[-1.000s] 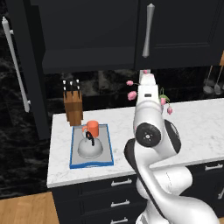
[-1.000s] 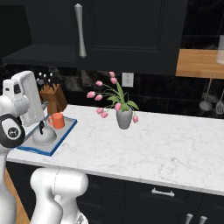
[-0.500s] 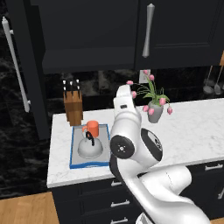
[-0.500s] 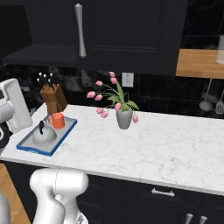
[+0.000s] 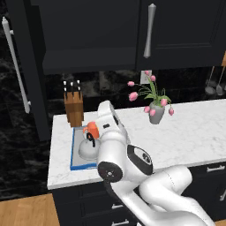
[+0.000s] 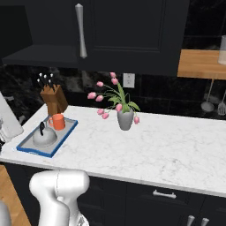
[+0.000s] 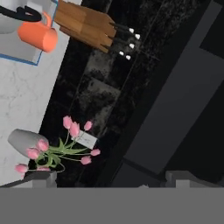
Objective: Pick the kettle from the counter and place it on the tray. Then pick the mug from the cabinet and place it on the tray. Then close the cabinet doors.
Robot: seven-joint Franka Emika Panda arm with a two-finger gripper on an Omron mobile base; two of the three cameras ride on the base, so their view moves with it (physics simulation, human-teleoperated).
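The silver-grey kettle (image 5: pixel 86 150) (image 6: pixel 44 138) and the orange mug (image 5: pixel 93 128) (image 6: pixel 57 121) both stand on the blue-rimmed tray (image 5: pixel 74 155) (image 6: pixel 27 148), at the left end of the white counter (image 5: pixel 190 132) (image 6: pixel 176 145). In the hand view, which is rolled, the mug (image 7: pixel 38 35), a part of the kettle (image 7: pixel 8 19) and the tray's rim (image 7: pixel 25 60) sit at the top left. My gripper (image 7: pixel 113 179) is open and holds nothing. It faces the dark wall and the cabinet's underside (image 7: pixel 175 109). The cabinet's left door (image 5: pixel 24 66) stands open and the right door (image 5: pixel 181 26) (image 6: pixel 128 31) is shut.
A brown knife block (image 5: pixel 73 108) (image 6: pixel 54 99) (image 7: pixel 85 26) stands behind the tray. A grey vase of pink tulips (image 5: pixel 155 111) (image 6: pixel 125 119) (image 7: pixel 24 142) stands mid-counter. My white arm (image 5: pixel 117 150) rises in front of the tray. Utensils (image 6: pixel 212 103) hang at the right.
My arm has swung left and lower, from near the vase to in front of the tray. Kettle, mug and tray have not moved.
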